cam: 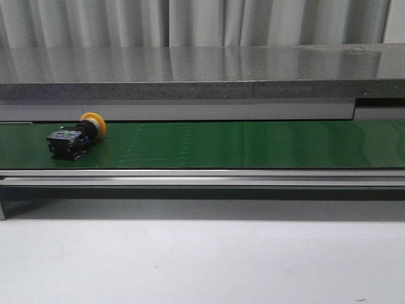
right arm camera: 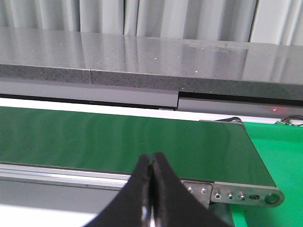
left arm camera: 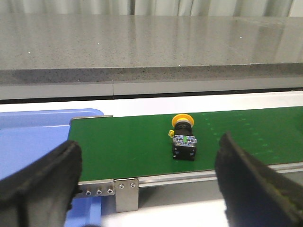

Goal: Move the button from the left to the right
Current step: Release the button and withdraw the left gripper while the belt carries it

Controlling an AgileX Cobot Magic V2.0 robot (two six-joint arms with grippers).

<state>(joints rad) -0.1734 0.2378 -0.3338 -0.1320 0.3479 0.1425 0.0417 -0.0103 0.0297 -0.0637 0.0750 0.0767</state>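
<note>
Front view shows you the small dark orange-capped button (cam: 74, 137) lying on the long green conveyor belt (cam: 253, 144) under a grey stone ledge (cam: 202, 76); left hand (left arm camera: 149, 182) released, right hand (right arm camera: 152, 189) clenched

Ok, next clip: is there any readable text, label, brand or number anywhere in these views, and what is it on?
No text reads in any view.
Small dark boxy button with the orange rounded cap: pale and green marks on its body, too small and blurred to read.
Green conveyor belt: faint dotted lines only, no characters.
Grey stone-like counter: no markings.

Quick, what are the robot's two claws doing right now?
Left gripper: open, holding nothing; the button lies on the belt beyond it.
Right gripper: closed, empty.
</note>
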